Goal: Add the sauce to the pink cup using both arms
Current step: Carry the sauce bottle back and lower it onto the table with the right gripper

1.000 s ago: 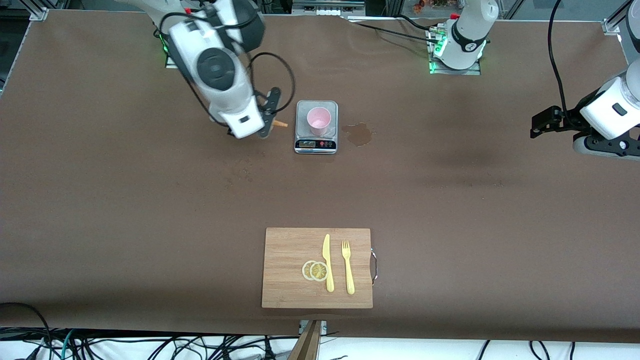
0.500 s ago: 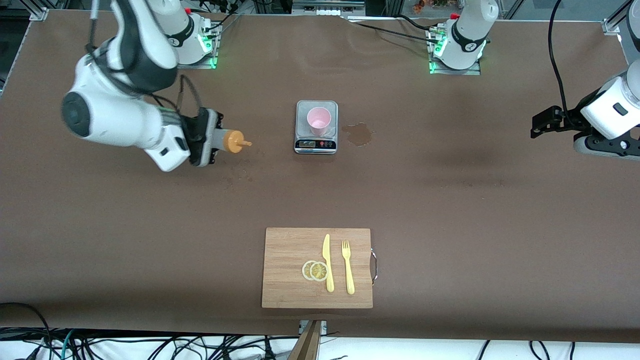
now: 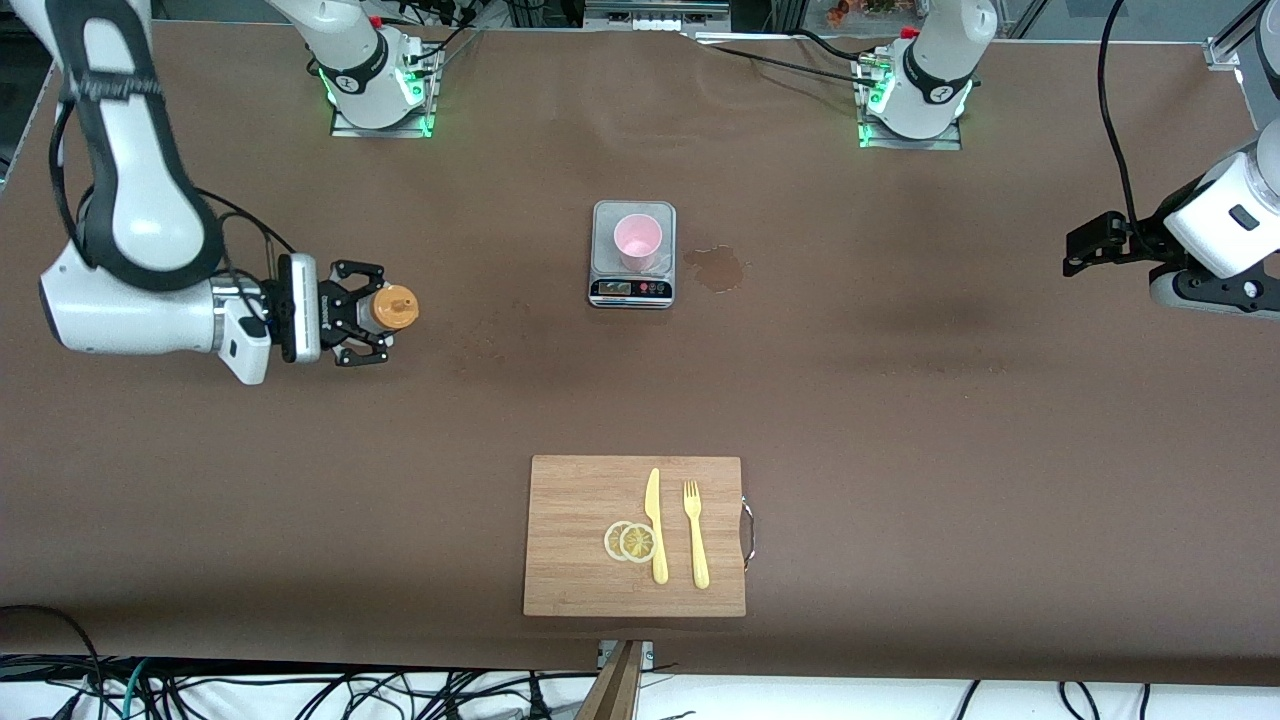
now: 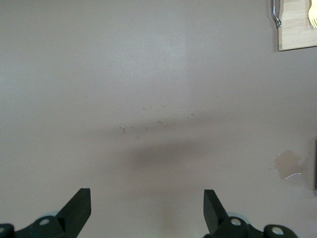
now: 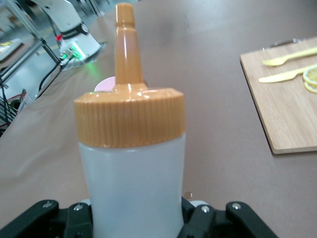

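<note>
The sauce bottle (image 3: 388, 309), frosted white with an orange nozzle cap, stands upright in my right gripper (image 3: 362, 312), which is shut on its body, well above the table toward the right arm's end. In the right wrist view the bottle (image 5: 132, 173) fills the middle between the fingers (image 5: 208, 223). The pink cup (image 3: 637, 241) stands on a steel scale (image 3: 632, 288) at mid-table; its rim shows past the cap in the right wrist view (image 5: 103, 85). My left gripper (image 3: 1075, 255) waits open and empty over the left arm's end; its wrist view (image 4: 146, 208) shows bare table under it.
A brown sauce stain (image 3: 717, 267) lies beside the scale toward the left arm's end, also in the left wrist view (image 4: 287, 163). A wooden cutting board (image 3: 575, 560) near the front camera bears a yellow knife (image 3: 655, 525), a fork (image 3: 695, 535) and lemon slices (image 3: 630, 541).
My right arm has swung from beside the scale toward the right arm's end, carrying the bottle and turning it from tipped sideways to upright. The left arm has not moved.
</note>
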